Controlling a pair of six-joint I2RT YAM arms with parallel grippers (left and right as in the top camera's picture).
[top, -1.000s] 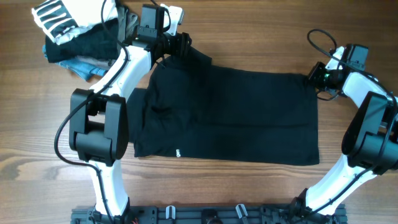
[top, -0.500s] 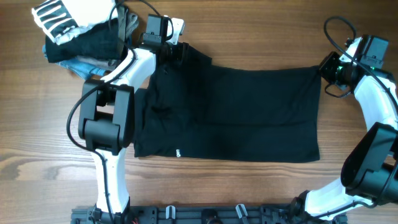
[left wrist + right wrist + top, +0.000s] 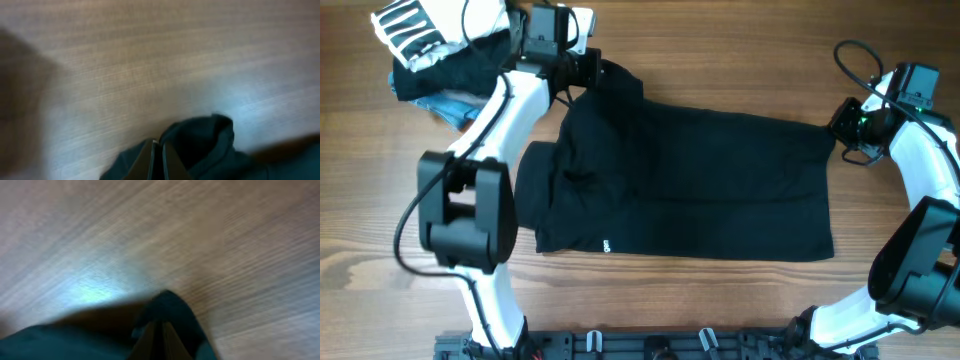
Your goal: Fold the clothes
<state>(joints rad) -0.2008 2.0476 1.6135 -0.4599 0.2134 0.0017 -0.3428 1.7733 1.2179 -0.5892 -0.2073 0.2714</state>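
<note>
The clothes, a black T-shirt (image 3: 690, 180), lie across the middle of the table with the far edge held up off it, with a tiny white label mark (image 3: 605, 244) near the front left hem. My left gripper (image 3: 592, 68) is shut on the shirt's far left corner. In the left wrist view its fingers (image 3: 160, 146) are pressed together with black fabric (image 3: 210, 142) bunched round them. My right gripper (image 3: 838, 122) is shut on the far right corner. The right wrist view shows that gripper (image 3: 161, 327) with dark cloth (image 3: 175, 307) pinched at its tips.
A pile of white-striped, grey and blue garments (image 3: 440, 50) sits at the far left corner, just behind the left arm. Bare wooden table (image 3: 720, 50) lies behind the shirt. A black rail (image 3: 650, 345) runs along the front edge.
My left gripper has shut on the shirt's far left corner and drawn it a little left. My right gripper has pulled its corner up and a little to the right, stretching the far edge.
</note>
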